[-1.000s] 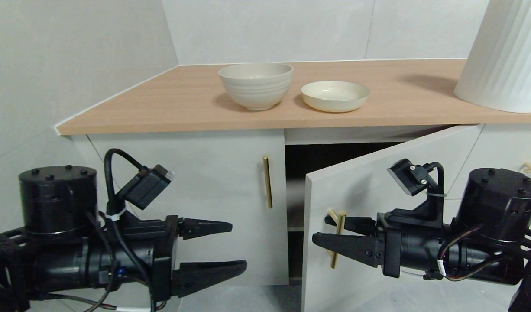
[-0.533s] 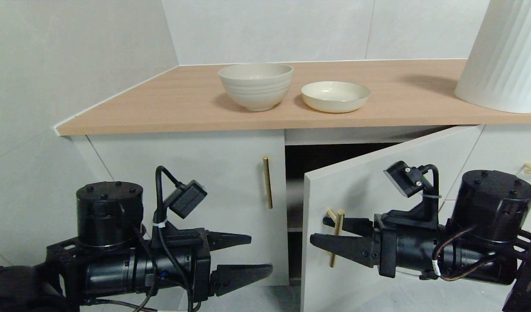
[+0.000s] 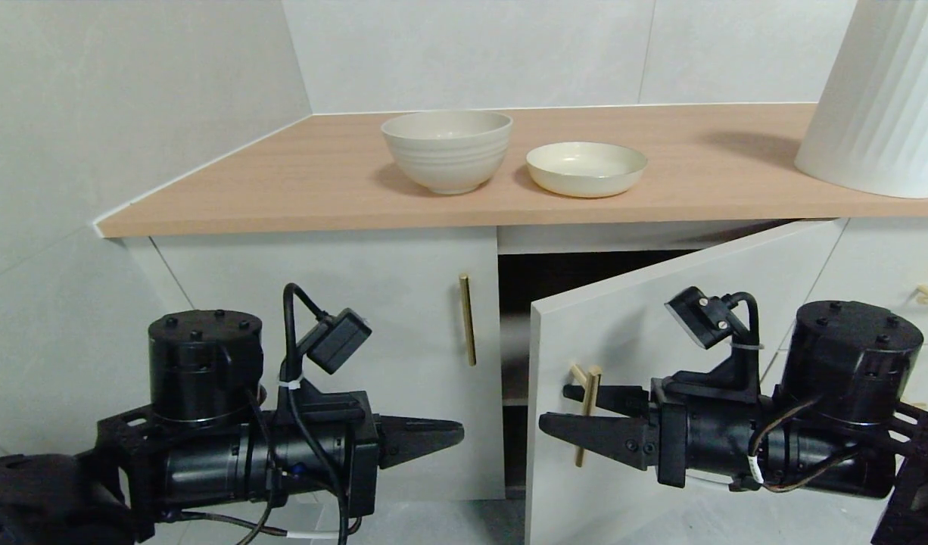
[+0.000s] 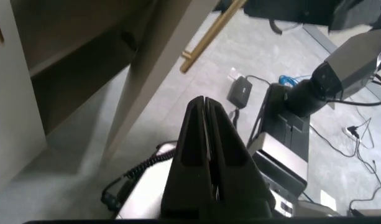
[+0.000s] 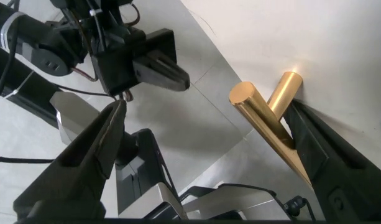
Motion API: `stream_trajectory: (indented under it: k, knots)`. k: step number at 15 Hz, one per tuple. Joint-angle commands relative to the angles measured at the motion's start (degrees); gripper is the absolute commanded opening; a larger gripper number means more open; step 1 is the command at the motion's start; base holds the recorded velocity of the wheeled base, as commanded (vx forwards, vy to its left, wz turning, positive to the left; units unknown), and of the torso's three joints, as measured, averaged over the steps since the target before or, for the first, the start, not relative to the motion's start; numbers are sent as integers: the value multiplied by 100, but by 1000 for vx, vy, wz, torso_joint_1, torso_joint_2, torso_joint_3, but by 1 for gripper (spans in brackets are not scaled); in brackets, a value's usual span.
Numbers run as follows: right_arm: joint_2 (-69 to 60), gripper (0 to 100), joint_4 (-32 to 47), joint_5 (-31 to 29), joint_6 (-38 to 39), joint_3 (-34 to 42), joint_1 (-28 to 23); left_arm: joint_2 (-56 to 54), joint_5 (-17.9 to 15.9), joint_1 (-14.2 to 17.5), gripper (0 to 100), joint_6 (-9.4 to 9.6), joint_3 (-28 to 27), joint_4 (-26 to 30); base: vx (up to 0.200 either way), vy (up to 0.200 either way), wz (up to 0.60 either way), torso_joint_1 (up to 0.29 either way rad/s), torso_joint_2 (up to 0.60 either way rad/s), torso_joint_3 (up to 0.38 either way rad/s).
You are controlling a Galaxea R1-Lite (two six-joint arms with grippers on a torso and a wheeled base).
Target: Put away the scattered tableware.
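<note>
Low on the left, in front of the cabinet, the left claw [image 3: 447, 437] is closed: its fingers [image 4: 193, 143] are pressed flat together with no gap and nothing between them, and the left wrist view has the swung-out door and floor tiles beyond the tip. Just past the tip stands the left cabinet door [image 3: 335, 318], shut, with an upright gold bar handle [image 3: 468, 319] near its right edge. Above it, on the wooden counter [image 3: 282, 182], a deep ribbed cream bowl [image 3: 446, 150] sits upright. Just to its right, not touching it, sits a shallow dish [image 3: 586, 168] of the same colour. Both rest on the counter well above the two claws. Below the dish the cabinet opening [image 3: 585, 265] is dark, and the right-hand door [image 3: 661, 318] hangs swung outward. The right claw [image 3: 552, 407] is open at about the same height as the left one, its fingers [image 5: 97, 155] set on either side of that door's pull handle [image 3: 595, 378]. In the right wrist view the gold bar lies against one finger with a wide gap to the other, so it is straddled rather than clamped. At the far right of the counter stands a tall ribbed white vessel [image 3: 880, 98], well apart from the dish.
</note>
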Motion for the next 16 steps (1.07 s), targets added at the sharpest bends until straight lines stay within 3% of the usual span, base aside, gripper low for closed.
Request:
stream_trajectory:
  k: [1,3,5,7,9,12,14,16]
  knots:
    - [23,100,-4,-8,1,-1,3,102,6,-18,0,5,-71,-7,0,0,0,0,0,0]
    - [-21,100,-4,-8,1,-1,3,523,-3,-53,0,-4,-98,-657,0,0,0,0,0,0]
    - [-21,100,-4,-17,1,-1,3,1288,76,-273,0,-30,-63,-1809,0,0,0,0,0,0]
    - [-12,100,-4,-17,1,-1,3,1903,630,-458,0,-197,-142,-2907,0,0,0,0,0,0]
    - [6,100,-4,-17,1,-1,3,2325,911,-484,0,-215,-397,-3426,0,0,0,0,0,0]
    - [-3,100,-4,-17,1,8,3,2615,972,-502,0,-232,-1029,-3514,0,0,0,0,0,0]
    - [-3,100,-4,-17,-8,8,3,2677,1052,-563,0,-223,-1170,-3523,0,0,0,0,0,0]
    - [67,100,-4,-17,-597,139,-23,2835,1131,-686,0,-250,-1267,-3821,0,0,0,0,0,0]
